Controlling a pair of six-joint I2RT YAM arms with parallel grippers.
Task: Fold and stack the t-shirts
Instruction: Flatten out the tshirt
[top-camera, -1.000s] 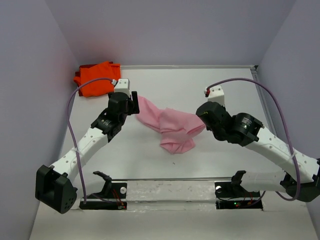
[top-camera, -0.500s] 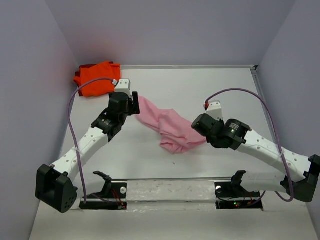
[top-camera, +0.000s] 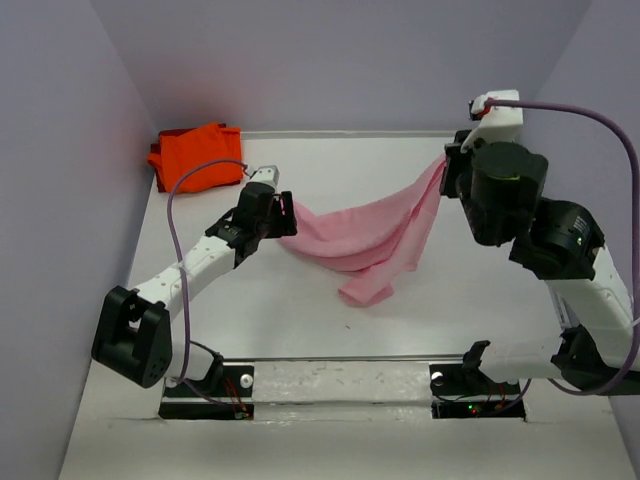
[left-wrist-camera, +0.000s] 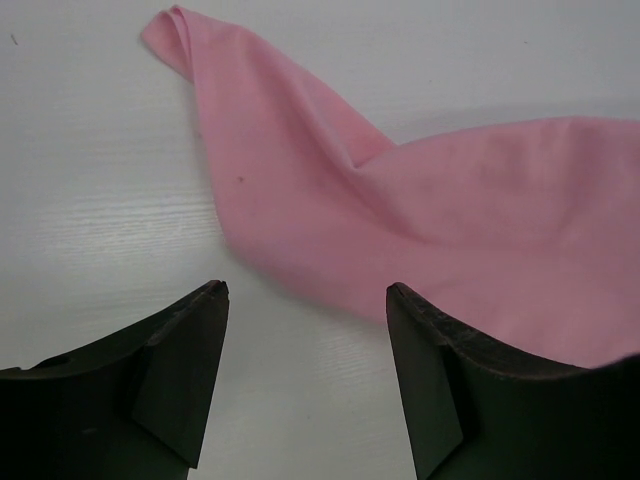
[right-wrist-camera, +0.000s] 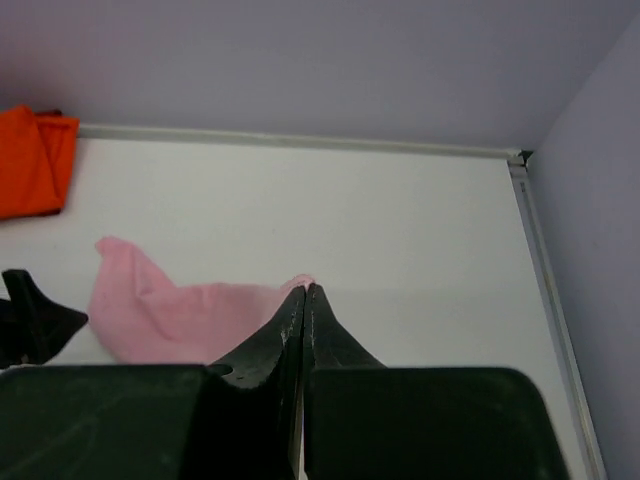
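Observation:
The light pink t-shirt (top-camera: 360, 235) hangs stretched across the middle of the table, its lower fold trailing on the surface. My right gripper (top-camera: 447, 172) is raised at the back right, shut on one corner of it; a pink tip shows above the closed fingertips (right-wrist-camera: 304, 288). My left gripper (top-camera: 288, 218) sits low at the shirt's left end and is open. Bare table shows between its fingers (left-wrist-camera: 305, 290), and the pink cloth (left-wrist-camera: 400, 220) lies just ahead and to the right. The orange t-shirt (top-camera: 195, 155) lies folded in the back left corner, also in the right wrist view (right-wrist-camera: 30, 160).
Lilac walls close in the table at the back and on both sides. A raised rail (top-camera: 530, 220) runs along the right edge. The arm mounts and a bar (top-camera: 340, 375) line the near edge.
My right arm has swung up to the back right with the pink corner, pulling the shirt out into a long span. The left gripper has stayed open at the shirt's left end.

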